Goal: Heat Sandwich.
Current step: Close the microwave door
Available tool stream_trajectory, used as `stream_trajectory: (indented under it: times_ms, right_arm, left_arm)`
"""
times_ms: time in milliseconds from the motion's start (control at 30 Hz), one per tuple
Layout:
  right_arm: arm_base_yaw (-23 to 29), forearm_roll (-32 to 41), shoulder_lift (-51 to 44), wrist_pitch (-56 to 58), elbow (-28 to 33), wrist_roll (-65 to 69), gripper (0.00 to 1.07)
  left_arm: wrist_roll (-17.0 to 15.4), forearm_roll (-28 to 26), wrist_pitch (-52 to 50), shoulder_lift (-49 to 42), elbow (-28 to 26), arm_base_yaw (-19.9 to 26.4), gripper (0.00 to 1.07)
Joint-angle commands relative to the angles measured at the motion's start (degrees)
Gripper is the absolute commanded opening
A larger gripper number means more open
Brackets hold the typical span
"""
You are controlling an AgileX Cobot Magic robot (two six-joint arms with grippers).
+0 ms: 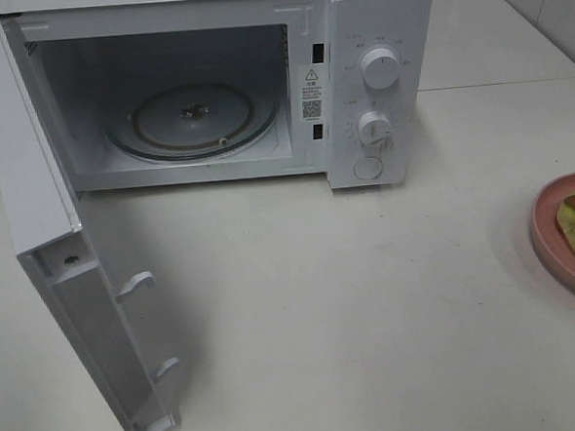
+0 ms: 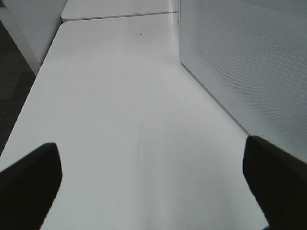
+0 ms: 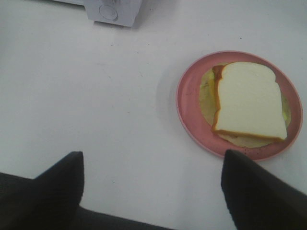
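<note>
While neither arm shows in the high view, we can place both from their wrist cameras. Largest before us is the white table [image 1: 352, 319], and on it the microwave [image 1: 373, 15] stands with its door [image 1: 44, 221] swung wide toward the left front, the glass turntable [image 1: 194, 119] bare inside.

Our left arm hangs low over the table, just beside the perforated side wall of the microwave [image 2: 249, 62]. The left gripper [image 2: 151, 177] has its fingers [image 2: 29, 187] spread wide, touching and holding nothing, with only bare tabletop between them.

Our right arm is raised above the table and looks down on it, with a corner of the microwave [image 3: 112, 12] at the far edge of its view. The right gripper [image 3: 152, 191] also stands well apart at the fingers [image 3: 254, 191], empty.

The pink plate [image 3: 189, 120] lies near the right finger but apart from it, at the table's right edge. The sandwich [image 3: 249, 103] rests flat on that plate, white bread uppermost, yellow-green filling peeking out around its crust.
</note>
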Motion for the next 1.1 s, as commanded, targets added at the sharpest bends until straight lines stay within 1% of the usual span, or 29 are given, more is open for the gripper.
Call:
stream_trajectory:
  times_ms: [33, 67, 100, 167, 200, 233, 333, 367, 400, 500, 633, 833, 967, 1100]
  right_arm:
    - [-0.4, -0.3, -3.1, 0.4, 2.6, 1.3, 0.76]
    - [-1.0, -0.3, -4.0, 0.5, 3.5, 1.5, 0.76]
    - [-2.9, -0.2, -6.1, 0.6, 5.4, 1.5, 0.76]
    - [-5.2, -0.1, -8.1, 0.3, 6.9, 1.4, 0.76]
    - [-5.2, -0.1, -8.1, 0.3, 6.9, 1.4, 0.76]
    - [-7.4, -0.1, -10.0, 0.1, 8.4, 1.0, 0.76]
    - [-10.5, 0.1, -12.7, -0.6, 10.7, 0.4, 0.76]
    - [-10.5, 0.1, -12.7, -0.6, 10.7, 0.4, 0.76]
    - [-12.3, 0.3, -14.6, -1.9, 12.1, -0.3, 0.76]
    - [-14.4, 1.1, -17.1, -2.3, 12.5, -1.3, 0.76]
    - [-15.6, 1.7, -19.4, -2.4, 12.5, -1.9, 0.76]
    - [-15.6, 1.7, -23.3, -2.4, 12.5, -1.9, 0.76]
    - [-15.6, 1.8, -27.7, -2.4, 12.5, -1.9, 0.76]
    - [-15.6, 1.8, -27.6, -2.4, 12.5, -2.1, 0.76]
  left_arm:
    - [-0.2, -0.1, -0.5, -1.3, 0.2, 0.2, 0.98]
    - [-0.2, -0.1, -0.5, -1.3, 0.2, 0.2, 0.98]
    - [-0.2, -0.1, -0.5, -1.3, 0.2, 0.2, 0.98]
    - [-0.2, -0.1, -0.5, -1.3, 0.2, 0.2, 0.98]
    - [-0.2, -0.1, -0.5, -1.3, 0.2, 0.2, 0.98]
    - [-0.2, -0.1, -0.5, -1.3, 0.2, 0.2, 0.98]
    - [-0.2, -0.1, -0.5, -1.3, 0.2, 0.2, 0.98]
    - [-0.2, -0.1, -0.5, -1.3, 0.2, 0.2, 0.98]
    - [-0.2, -0.1, -0.5, -1.3, 0.2, 0.2, 0.98]
    - [-0.2, -0.1, -0.5, -1.3, 0.2, 0.2, 0.98]
    - [-0.2, -0.1, -0.5, -1.3, 0.2, 0.2, 0.98]
    - [-0.2, -0.1, -0.5, -1.3, 0.2, 0.2, 0.98]
    - [-0.2, -0.1, -0.5, -1.3, 0.2, 0.2, 0.98]
    - [-0.2, -0.1, -0.5, -1.1, 0.2, 0.2, 0.98]
